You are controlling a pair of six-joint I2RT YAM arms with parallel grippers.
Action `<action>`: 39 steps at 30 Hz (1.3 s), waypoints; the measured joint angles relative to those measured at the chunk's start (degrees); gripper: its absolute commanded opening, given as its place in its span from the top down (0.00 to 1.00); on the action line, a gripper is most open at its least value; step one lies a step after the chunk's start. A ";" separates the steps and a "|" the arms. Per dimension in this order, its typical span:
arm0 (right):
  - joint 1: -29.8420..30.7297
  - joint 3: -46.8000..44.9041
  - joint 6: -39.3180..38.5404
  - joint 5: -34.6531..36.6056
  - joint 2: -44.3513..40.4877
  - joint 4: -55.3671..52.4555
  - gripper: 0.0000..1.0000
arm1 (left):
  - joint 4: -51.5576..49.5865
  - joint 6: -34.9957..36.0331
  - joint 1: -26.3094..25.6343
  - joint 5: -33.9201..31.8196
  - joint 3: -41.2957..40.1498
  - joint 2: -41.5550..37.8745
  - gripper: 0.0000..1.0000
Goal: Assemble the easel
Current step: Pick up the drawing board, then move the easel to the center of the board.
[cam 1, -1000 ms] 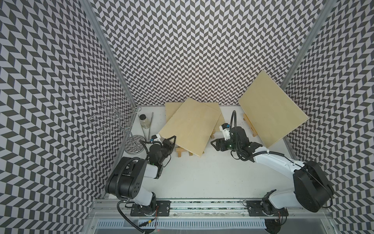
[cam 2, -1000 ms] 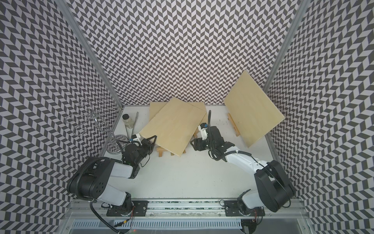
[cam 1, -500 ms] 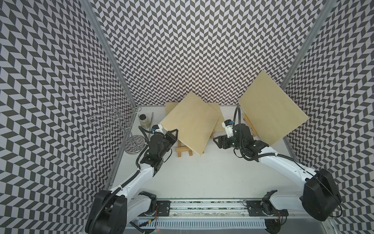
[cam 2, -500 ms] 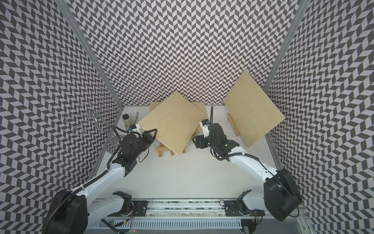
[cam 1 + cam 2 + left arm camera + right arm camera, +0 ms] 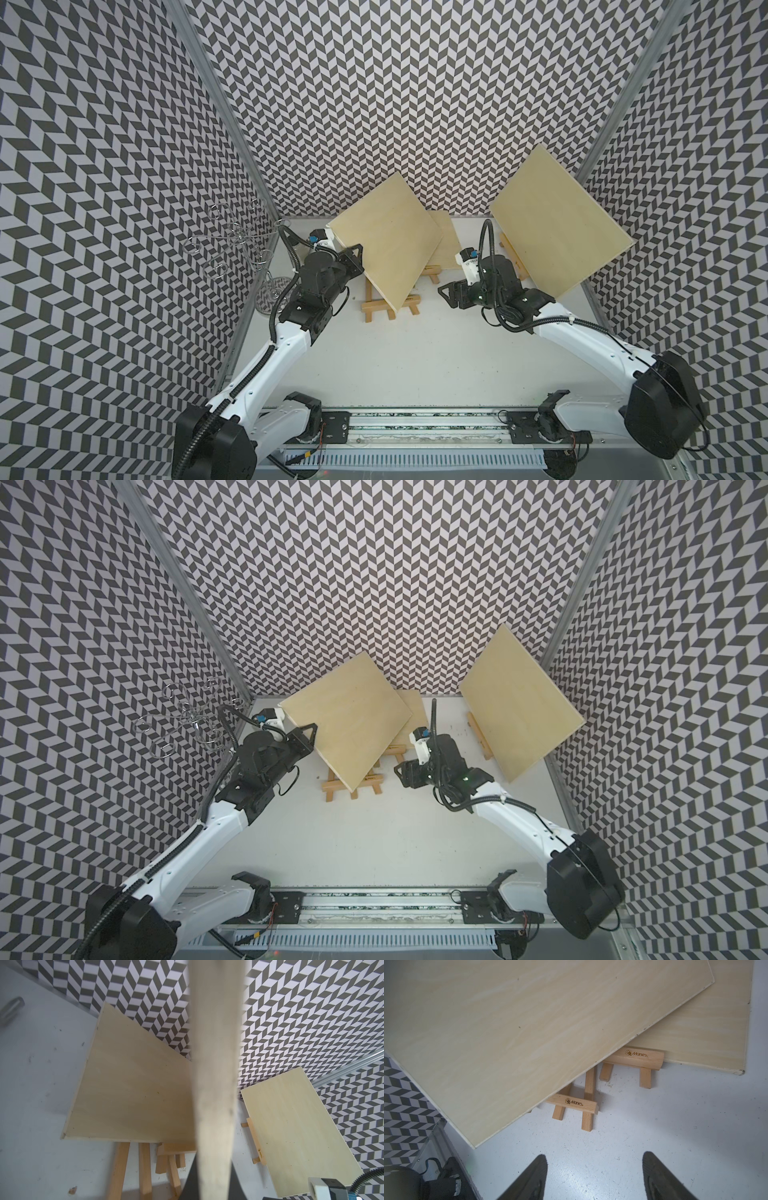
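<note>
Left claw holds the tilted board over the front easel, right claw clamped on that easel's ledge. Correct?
Not quite. The right claw is open and empty, short of the front easel, as the right wrist view shows. The left claw does hold the tilted board over it.

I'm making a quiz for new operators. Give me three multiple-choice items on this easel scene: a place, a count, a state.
1. Where does the wire stand sit? A) by the left side wall B) between the grippers C) on a board
2. How many wooden boards show? A) two B) three C) five
3. The right gripper is: A) open, empty B) shut on a board C) shut on an easel

Answers: 1 A, both top views show it at that wall. 2 B, a lifted board, a flat board behind it, a tilted right board. 3 A, its fingers stand apart with nothing between.
</note>
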 measured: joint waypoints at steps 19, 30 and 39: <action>11.63 19.12 -2.75 2.01 27.04 0.00 0.28 | -8.66 14.29 3.78 -16.44 5.14 -8.94 1.00; 12.98 36.02 -3.45 0.48 44.92 -4.09 0.28 | -13.55 14.58 6.23 -22.75 2.86 -12.63 1.00; 14.29 31.10 -3.28 3.23 42.47 -3.32 0.28 | -13.38 14.64 5.86 -22.67 2.54 -12.87 1.00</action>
